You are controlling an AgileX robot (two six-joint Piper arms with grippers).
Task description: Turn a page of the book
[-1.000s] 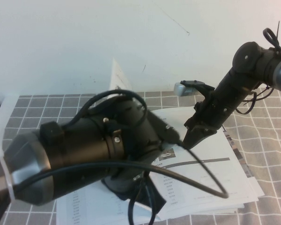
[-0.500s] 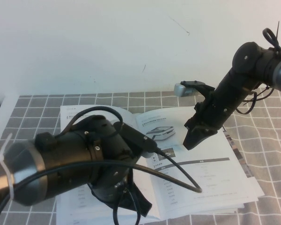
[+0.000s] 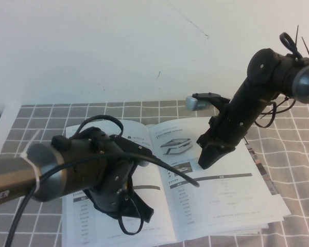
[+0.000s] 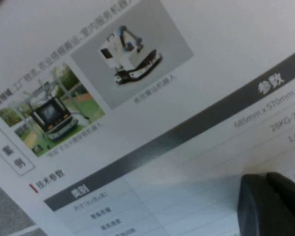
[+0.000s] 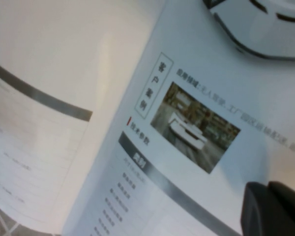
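Grey checked table cloth (image 3: 298,154) covers the table, white wall behind. The book (image 3: 221,206) lies open and flat on the cloth, centre to right of the table. Left arm (image 3: 67,172) crosses low over the book's left half; the left gripper (image 4: 273,204) sits just above the left-hand leaf near a dark table bar, fingertips together, holding nothing. That leaf, in the left wrist view, shows two small vehicle photos above the bar. Right arm (image 3: 252,103) reaches down from the upper right. The right gripper (image 3: 208,157) hangs close over the page (image 3: 211,185), which lies flat on the right half with the low white-and-black vehicle (image 3: 174,145) printed near the spine. Its jaws are fully closed and empty; contact with the paper cannot be told.
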